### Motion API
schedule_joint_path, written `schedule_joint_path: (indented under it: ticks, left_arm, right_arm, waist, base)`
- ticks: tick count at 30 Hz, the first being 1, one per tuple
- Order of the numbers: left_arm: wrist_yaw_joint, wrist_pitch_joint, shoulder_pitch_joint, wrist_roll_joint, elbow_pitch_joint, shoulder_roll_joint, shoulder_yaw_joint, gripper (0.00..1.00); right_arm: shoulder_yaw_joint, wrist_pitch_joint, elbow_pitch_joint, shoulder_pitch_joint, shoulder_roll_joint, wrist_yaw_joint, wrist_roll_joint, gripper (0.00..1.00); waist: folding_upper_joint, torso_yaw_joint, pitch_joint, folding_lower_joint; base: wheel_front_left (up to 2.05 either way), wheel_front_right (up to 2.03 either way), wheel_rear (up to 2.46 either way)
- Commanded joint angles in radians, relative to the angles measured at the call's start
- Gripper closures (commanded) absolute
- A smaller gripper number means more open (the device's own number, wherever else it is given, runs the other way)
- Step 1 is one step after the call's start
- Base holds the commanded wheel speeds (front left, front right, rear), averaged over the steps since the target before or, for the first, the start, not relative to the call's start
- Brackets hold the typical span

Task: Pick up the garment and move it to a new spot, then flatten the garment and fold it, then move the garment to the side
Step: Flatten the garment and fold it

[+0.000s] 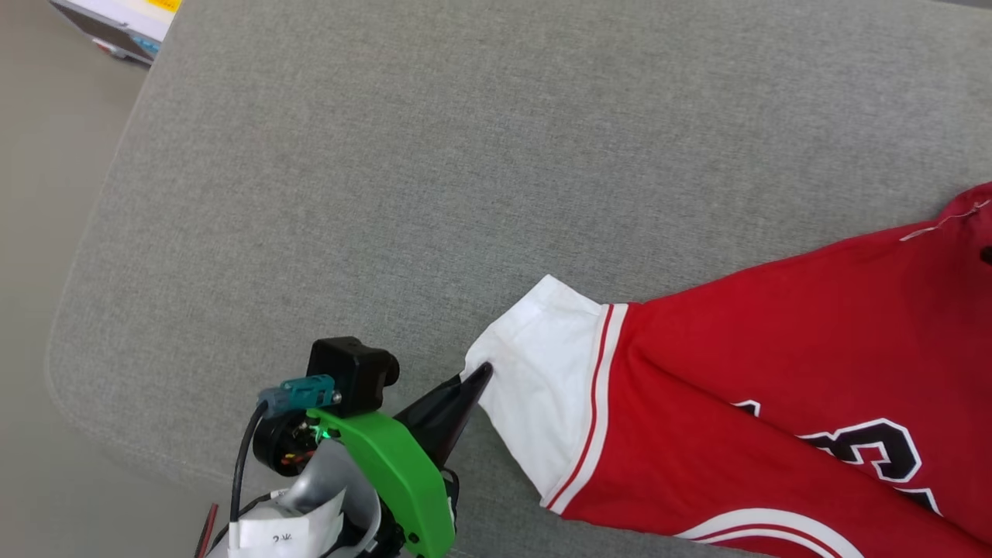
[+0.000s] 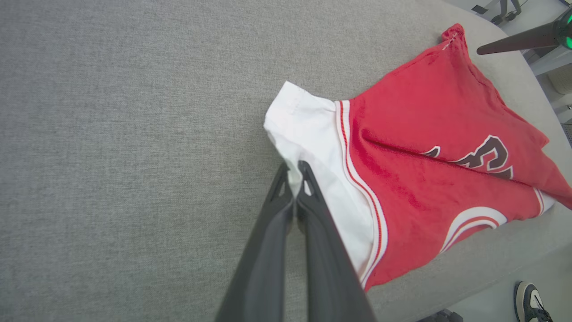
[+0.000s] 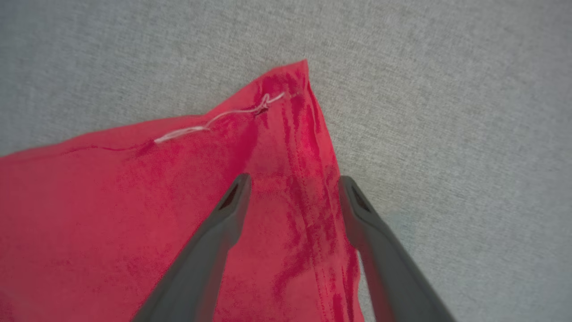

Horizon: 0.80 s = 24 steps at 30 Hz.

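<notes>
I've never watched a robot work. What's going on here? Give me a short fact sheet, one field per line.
surface: grey cushion
item: red shirt, lying creased, lettering up
left fingers: shut, pinching the edge of the white sleeve
right fingers: open, straddling a red corner of the shirt
detail: loose white thread at that corner
nearby: a shoe on the floor beside the cushion
</notes>
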Motion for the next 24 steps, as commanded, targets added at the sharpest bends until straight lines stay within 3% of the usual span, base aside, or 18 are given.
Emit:
schedule_joint_path:
  ticks: [1,12,13,14,15,24]
  left_arm:
    - [-0.011,-0.008,-0.021,0.013,0.005,-0.009,-0.002,1.0]
    - [-0.026,-0.029,-0.04,0.013,0.036,-0.03,-0.021,1.0]
    - [-0.026,-0.029,-0.041,0.013,0.038,-0.03,-0.021,1.0]
    - [-0.026,-0.03,-0.042,0.013,0.04,-0.031,-0.022,1.0]
    - [-0.026,-0.03,-0.042,0.012,0.042,-0.031,-0.022,1.0]
    - [-0.018,-0.039,-0.041,0.008,0.056,-0.028,-0.012,1.0]
  right_arm:
    - [0.005,-0.014,0.022,-0.021,-0.009,-0.001,-0.012,0.0]
    - [0.081,-0.097,0.17,-0.051,-0.051,-0.001,-0.014,0.0]
    - [0.086,-0.095,0.178,-0.049,-0.051,-0.001,-0.009,0.18]
    - [0.092,-0.094,0.184,-0.048,-0.051,-0.001,0.0,0.71]
    - [0.093,-0.097,0.188,-0.048,-0.051,-0.001,0.006,1.0]
    - [0.099,-0.17,0.212,-0.054,-0.045,-0.001,0.029,1.0]
  waist:
    - [0.0,0.046,0.045,0.0]
    - [0.0,0.077,0.074,0.0]
    - [0.0,0.077,0.074,0.0]
    - [0.0,0.077,0.073,0.0]
    - [0.0,0.077,0.071,0.0]
    - [0.0,0.053,0.025,0.0]
  base:
    - [0.0,0.0,0.0]
    - [0.0,0.0,0.0]
    - [0.0,0.0,0.0]
    - [0.0,0.0,0.0]
    - [0.0,0.0,0.0]
    - [0.0,0.0,0.0]
